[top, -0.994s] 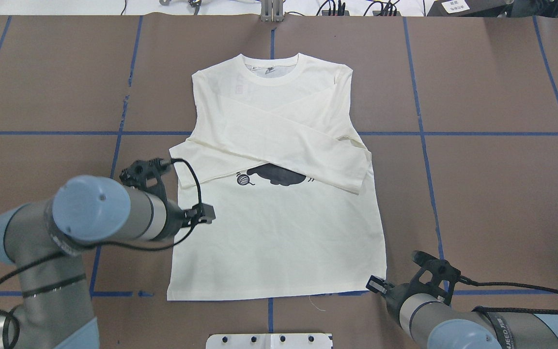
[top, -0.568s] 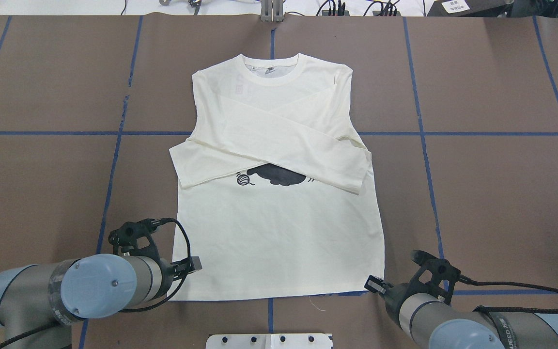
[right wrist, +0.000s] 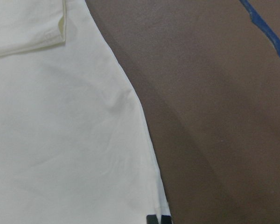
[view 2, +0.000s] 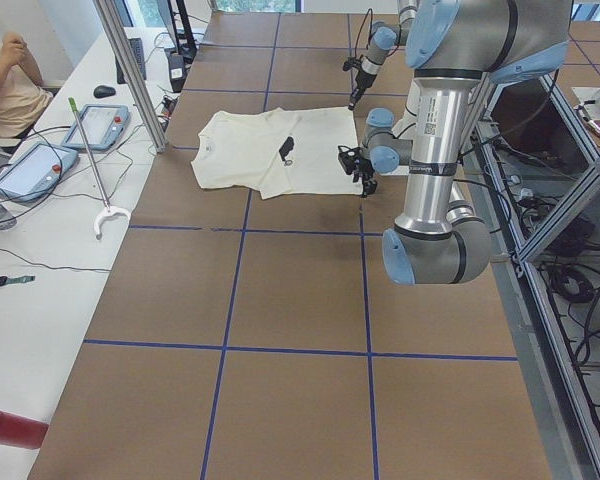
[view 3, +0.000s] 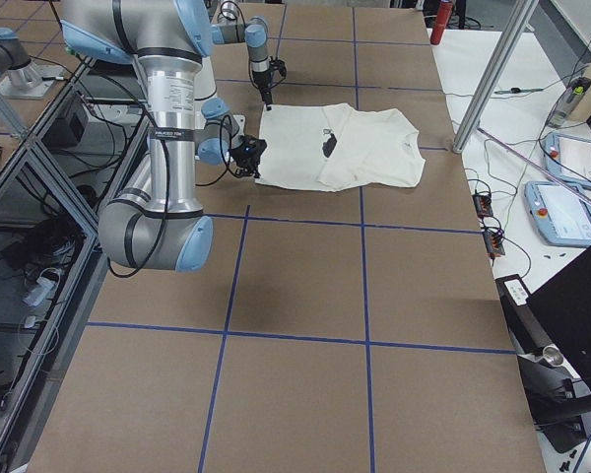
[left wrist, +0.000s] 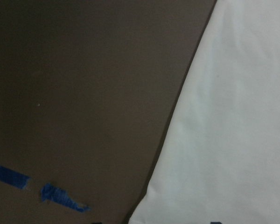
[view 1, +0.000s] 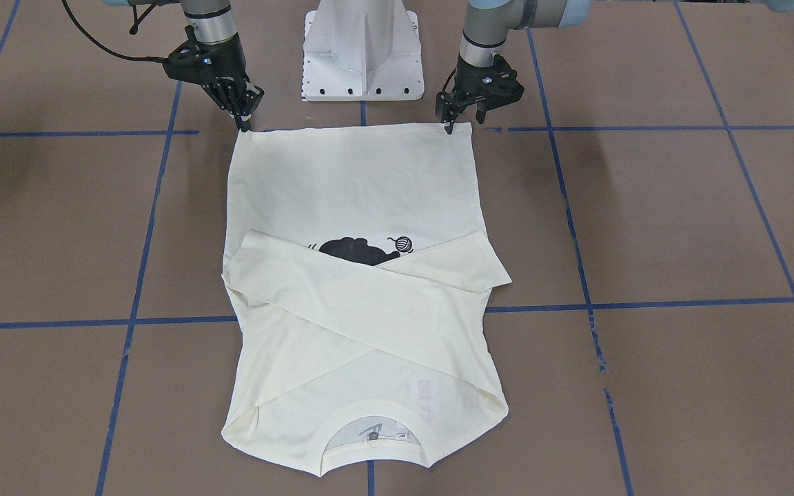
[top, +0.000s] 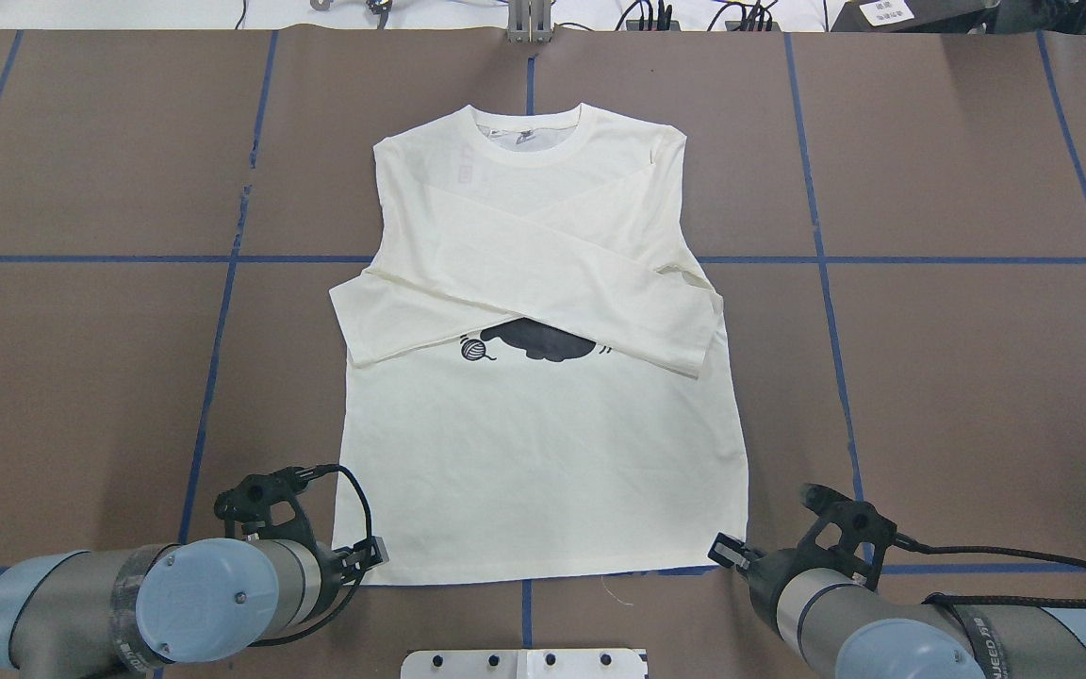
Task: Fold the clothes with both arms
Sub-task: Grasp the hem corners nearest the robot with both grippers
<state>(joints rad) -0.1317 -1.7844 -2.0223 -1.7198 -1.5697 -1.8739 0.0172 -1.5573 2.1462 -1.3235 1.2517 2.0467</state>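
Lying flat on the brown table: one cream-white long-sleeved shirt, front up, collar at the far side from the robot, hem nearest the white base block.

Sleeves: both folded in and crossed over the chest. They cover the top of the black cat print; the yarn ball shows just beside it.

Left gripper: low over the table at the hem's left corner. The left wrist view shows two dark fingertips set wide apart at the bottom of the picture, with the shirt's side edge running down between them. Jaws parted, nothing clamped.

Right gripper: at the hem's right corner, tips down on the cloth edge. The right wrist view shows its two dark fingertips drawn close together, with the shirt's edge meeting them, so it appears pinched on the corner.

Position: shirt centred on the table, across the blue tape lines, with one gripper at each near corner and the rest of the garment stretching away from both.
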